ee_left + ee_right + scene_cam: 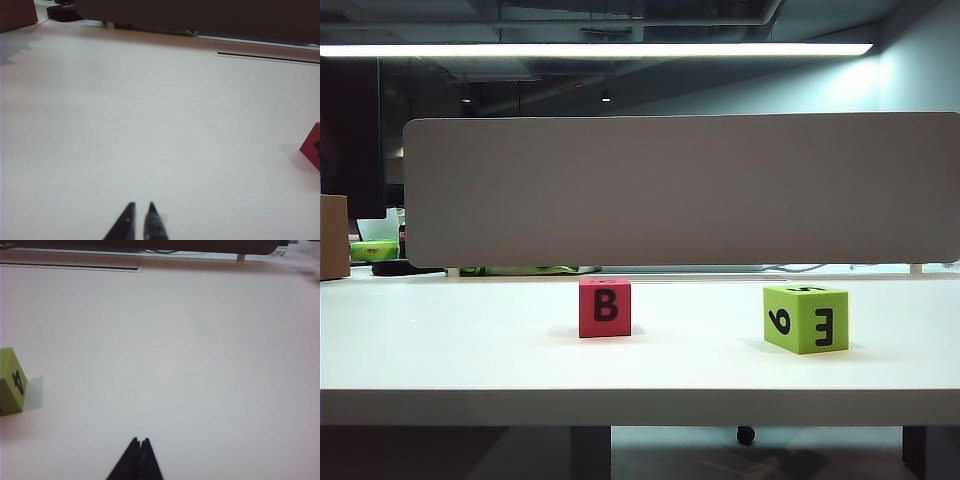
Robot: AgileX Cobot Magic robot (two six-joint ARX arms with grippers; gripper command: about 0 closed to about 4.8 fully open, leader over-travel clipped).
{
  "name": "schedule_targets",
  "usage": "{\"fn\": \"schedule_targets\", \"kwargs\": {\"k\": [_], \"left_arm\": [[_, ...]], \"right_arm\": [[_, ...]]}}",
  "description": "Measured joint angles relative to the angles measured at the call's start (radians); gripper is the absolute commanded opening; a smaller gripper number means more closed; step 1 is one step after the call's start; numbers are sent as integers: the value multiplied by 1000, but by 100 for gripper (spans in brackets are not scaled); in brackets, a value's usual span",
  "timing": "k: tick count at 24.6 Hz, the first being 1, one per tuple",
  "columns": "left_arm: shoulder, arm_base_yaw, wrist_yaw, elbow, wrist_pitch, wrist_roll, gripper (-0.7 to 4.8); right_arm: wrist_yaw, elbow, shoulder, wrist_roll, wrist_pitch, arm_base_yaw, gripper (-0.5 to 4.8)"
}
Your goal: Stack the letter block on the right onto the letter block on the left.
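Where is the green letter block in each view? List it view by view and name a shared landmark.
Exterior view: green letter block right of centre, on the table.
Left wrist view: not in it.
Right wrist view: at the picture's edge, away from the right gripper.
Shared landmark: grey divider panel.

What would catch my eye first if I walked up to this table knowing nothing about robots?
Two bright foam cubes stand apart on the white table: a red letter block marked B near the middle and a lime-green letter block marked E to its right. Behind them runs a wide grey divider panel. Neither arm shows in the exterior view; the wrist views show the left gripper and right gripper over bare table, both empty, the right one shut.
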Motion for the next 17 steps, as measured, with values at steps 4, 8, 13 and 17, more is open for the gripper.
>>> {"fn": "schedule_targets", "kwargs": {"k": [4, 8, 13, 17], "left_arm": [[0, 0, 21, 0, 0, -4, 26], [0, 0, 46, 0, 0, -5, 26], [2, 0, 112, 21, -12, -5, 26], [0, 0, 243, 105, 7, -13, 26]], "right_arm": [[0, 0, 0, 37, 0, 0, -1], [0, 0, 0, 115, 1, 0, -1], [0, 34, 0, 359, 7, 0, -2], [-22, 200, 0, 468, -35, 0, -1]]}}
